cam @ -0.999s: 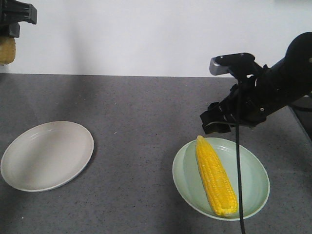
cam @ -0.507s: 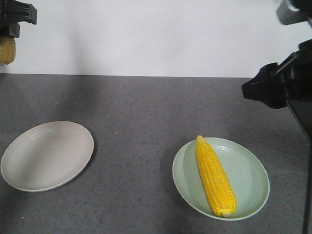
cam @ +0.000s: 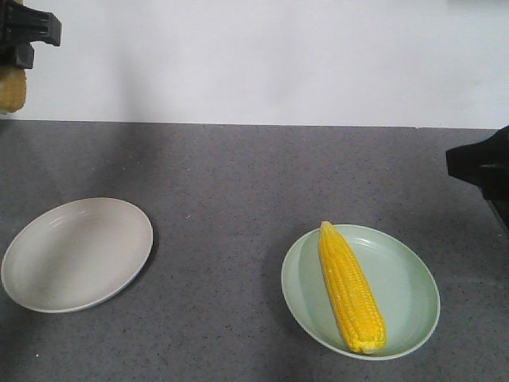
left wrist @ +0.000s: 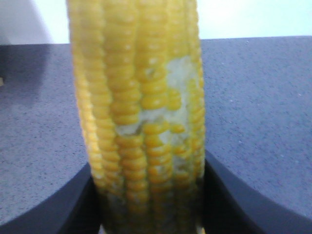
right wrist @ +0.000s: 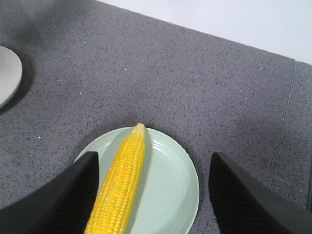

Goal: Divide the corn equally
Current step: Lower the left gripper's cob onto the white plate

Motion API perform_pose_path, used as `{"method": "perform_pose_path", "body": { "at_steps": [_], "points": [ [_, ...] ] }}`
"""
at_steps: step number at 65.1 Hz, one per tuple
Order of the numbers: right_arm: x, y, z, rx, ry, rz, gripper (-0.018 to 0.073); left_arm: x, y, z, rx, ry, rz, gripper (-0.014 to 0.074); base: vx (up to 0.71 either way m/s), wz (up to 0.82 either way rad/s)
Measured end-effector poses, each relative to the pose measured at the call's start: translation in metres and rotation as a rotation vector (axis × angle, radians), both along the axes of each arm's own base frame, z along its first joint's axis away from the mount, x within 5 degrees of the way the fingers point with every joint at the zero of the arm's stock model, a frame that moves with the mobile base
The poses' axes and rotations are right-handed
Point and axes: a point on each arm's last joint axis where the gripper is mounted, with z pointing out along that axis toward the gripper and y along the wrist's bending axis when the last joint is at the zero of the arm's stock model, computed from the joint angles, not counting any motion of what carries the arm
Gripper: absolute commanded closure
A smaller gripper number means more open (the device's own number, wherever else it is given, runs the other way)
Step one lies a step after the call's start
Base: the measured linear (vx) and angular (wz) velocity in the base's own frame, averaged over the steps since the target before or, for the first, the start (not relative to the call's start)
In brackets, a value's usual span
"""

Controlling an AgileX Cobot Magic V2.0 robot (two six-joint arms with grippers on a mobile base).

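At the far left of the front view, my left claw [cam: 20,36] is raised at the top corner, clenched on a corn cob [cam: 11,87] that hangs below it against the pale wall. My left wrist camera shows this held cob [left wrist: 141,117] upright and filling the frame: rows of yellow kernels, with a patch where kernels are missing and pale core shows, pinched between two dark fingers [left wrist: 48,204] at the bottom.

Below it on the grey speckled counter [cam: 238,175] sits a cream plate [cam: 77,253] holding nothing. A broad stretch of bare counter separates it from a pale green plate [cam: 409,302] to the right. One corn cob [cam: 350,288] lies diagonally in the green plate, pointed tip toward the wall and just reaching the rim, blunt end toward the near edge. Its kernels are bright, even yellow.

At the right edge, only a dark part of my right claw [cam: 481,163] shows, well above and beside the green plate. From my right wrist camera its two fingers [right wrist: 53,195] are spread wide, gripping nothing, above the plate [right wrist: 170,180] and cob [right wrist: 122,180].
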Motion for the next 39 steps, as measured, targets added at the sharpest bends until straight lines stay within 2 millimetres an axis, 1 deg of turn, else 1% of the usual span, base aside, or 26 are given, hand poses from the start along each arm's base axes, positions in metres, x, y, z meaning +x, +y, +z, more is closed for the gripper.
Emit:
{"method": "perform_pose_path", "body": {
  "at_steps": [13, 18, 24, 39],
  "points": [
    [0.002, 0.0, 0.001, -0.001, -0.016, -0.004, 0.0084, -0.002, -0.008, -0.003, -0.06, 0.035, -0.07, 0.0524, 0.0, 0.0],
    [0.002, -0.001, 0.001, -0.009, -0.02, -0.007, 0.0084, -0.001, -0.011, -0.01, -0.064, 0.064, -0.086, 0.0524, 0.0, 0.0],
    [0.002, -0.001, 0.001, -0.014, -0.021, -0.009, 0.0084, 0.001, -0.012, -0.028, -0.048, 0.126, -0.088, 0.0524, 0.0, 0.0],
    [0.002, -0.001, 0.001, -0.015, -0.022, -0.01, 0.0084, 0.001, -0.013, -0.089, 0.012, 0.333, -0.082, 0.0524, 0.0, 0.0]
  ]
}}
